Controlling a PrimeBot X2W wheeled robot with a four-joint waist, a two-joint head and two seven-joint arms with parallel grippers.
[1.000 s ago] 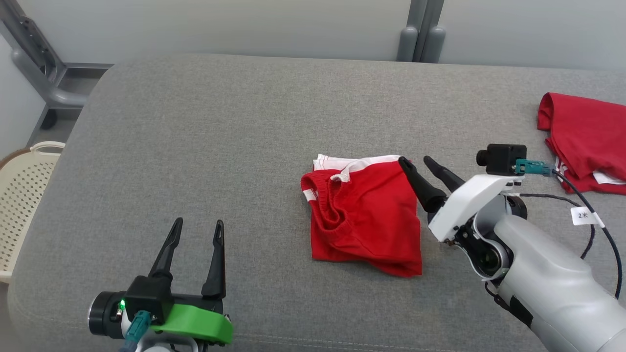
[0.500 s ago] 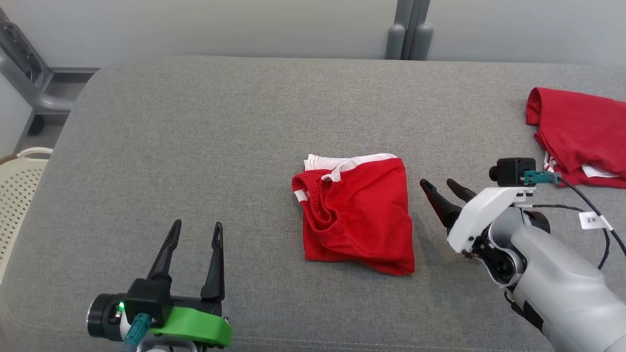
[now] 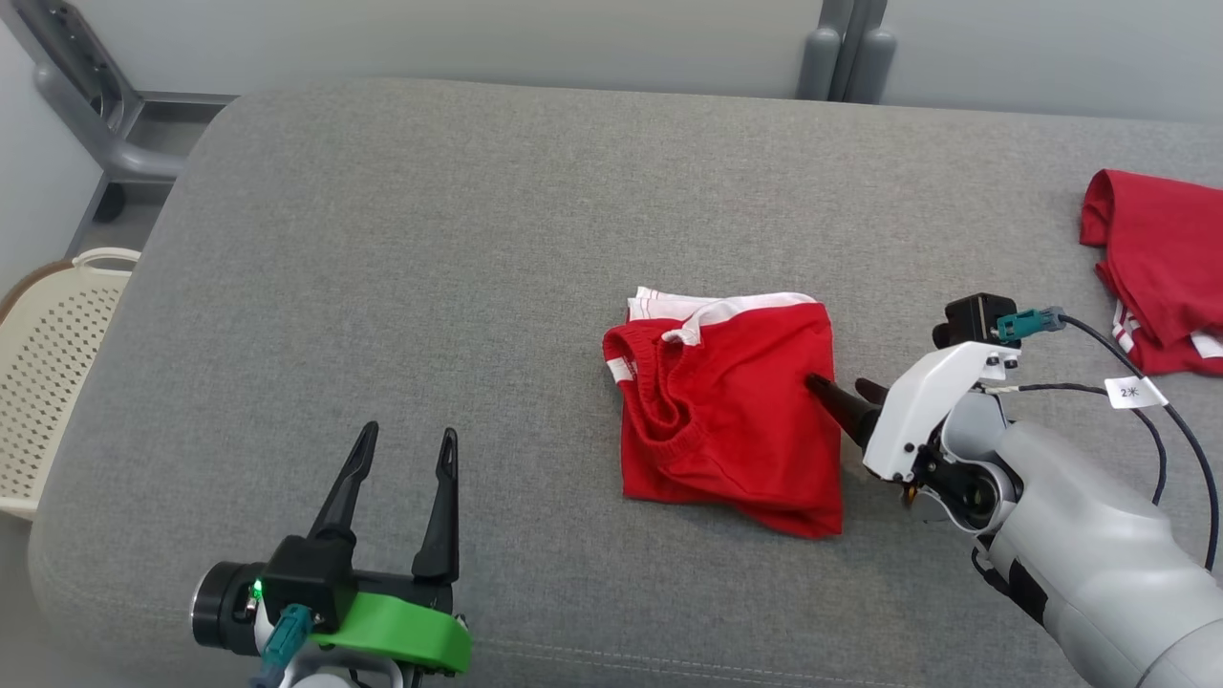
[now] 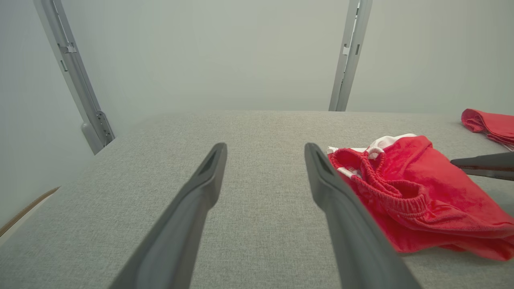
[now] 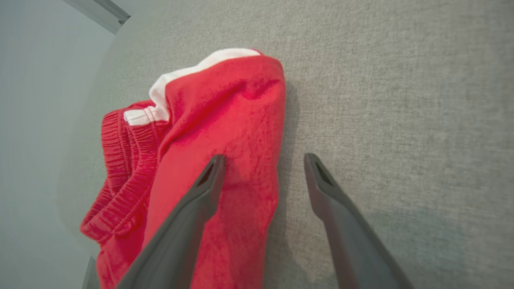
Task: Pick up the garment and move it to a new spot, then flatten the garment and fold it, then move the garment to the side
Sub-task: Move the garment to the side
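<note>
**Open pincer straddles the edge of the folded red garment**

The head view takes in most of the grey padded worktop (image 3: 430,239). The red garment (image 3: 726,420) lies near its middle, a second red garment (image 3: 1156,258) sits well apart at the right edge, and a cream perforated basket (image 3: 48,382) stands off the left side.

The right wrist view adds what the head view cannot. The right pincer (image 5: 264,157) is spread wide, with one finger over the garment's right border and the other over bare worktop. Whether either finger touches is unclear.

The left wrist view shows the left pincer (image 4: 265,148) also spread wide and empty, well above bare worktop, with the garment just to its right.

The garment is bright red and folded into a rough square. A gathered elastic waistband bunches on its left, and white trim runs along the far edge.
</note>
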